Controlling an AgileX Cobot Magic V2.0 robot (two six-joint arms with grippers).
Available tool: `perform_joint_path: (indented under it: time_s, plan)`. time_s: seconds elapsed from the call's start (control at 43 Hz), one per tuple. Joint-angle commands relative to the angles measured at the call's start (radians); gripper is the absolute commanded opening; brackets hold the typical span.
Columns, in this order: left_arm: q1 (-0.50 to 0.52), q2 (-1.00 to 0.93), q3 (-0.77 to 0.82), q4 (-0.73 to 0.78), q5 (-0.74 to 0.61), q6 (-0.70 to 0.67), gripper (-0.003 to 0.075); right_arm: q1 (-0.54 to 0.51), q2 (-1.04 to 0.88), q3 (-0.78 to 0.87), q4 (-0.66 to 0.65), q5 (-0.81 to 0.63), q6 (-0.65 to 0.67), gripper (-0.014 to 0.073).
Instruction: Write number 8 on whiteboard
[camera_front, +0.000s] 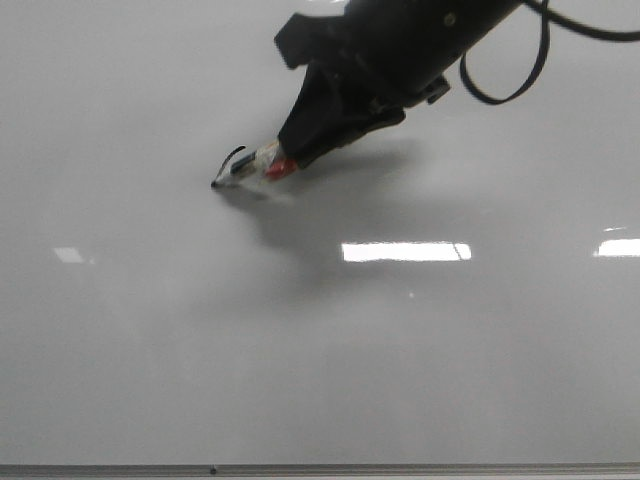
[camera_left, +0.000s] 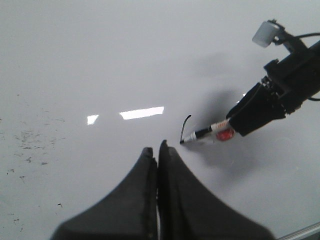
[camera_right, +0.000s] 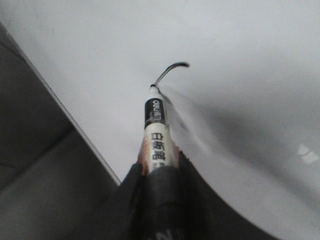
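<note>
The whiteboard (camera_front: 150, 350) is glossy pale grey and fills the front view. My right gripper (camera_front: 300, 155) is shut on a white marker (camera_front: 255, 166) with a black tip and black print. The marker's tip touches the board. A short curved black stroke (camera_front: 234, 153) runs from the tip, the only part of the number 8 that shows. The stroke also shows in the left wrist view (camera_left: 185, 125) and the right wrist view (camera_right: 170, 71). My left gripper (camera_left: 157, 149) is shut and empty, well clear of the board.
Bright rectangular glare patches (camera_front: 405, 251) lie on the board. A thin grey metal edge strip (camera_front: 320, 469) runs along the near side. Faint old black specks (camera_left: 30, 137) mark the board in the left wrist view. Beyond the board's edge (camera_right: 75, 125) is a dark grey surface.
</note>
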Motion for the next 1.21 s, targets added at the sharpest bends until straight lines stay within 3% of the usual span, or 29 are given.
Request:
perform_joint_path:
  time_s: [0.0,0.14,0.466,0.815,1.187]
  plan:
    - [0.003,0.022,-0.028,-0.037,-0.042,-0.003,-0.0019,0.011,-0.009,-0.031,-0.038,-0.020,-0.003,-0.0096]
    - [0.003,0.022,-0.026,-0.037,-0.042,-0.003,-0.0019,-0.011,-0.020,0.019,-0.094,-0.067,0.065,-0.0094]
    - [0.003,0.022,-0.026,-0.039,-0.044,-0.003,-0.0019,-0.034,-0.052,0.207,-0.099,-0.117,0.067,-0.0094]
    - [0.003,0.022,-0.026,-0.041,-0.044,-0.003,-0.0019,0.110,0.064,0.088,-0.041,-0.185,0.067,-0.0094]
    - [0.003,0.022,-0.026,-0.041,-0.048,-0.003,-0.0019,0.063,-0.026,0.082,-0.028,-0.179,0.067,-0.0094]
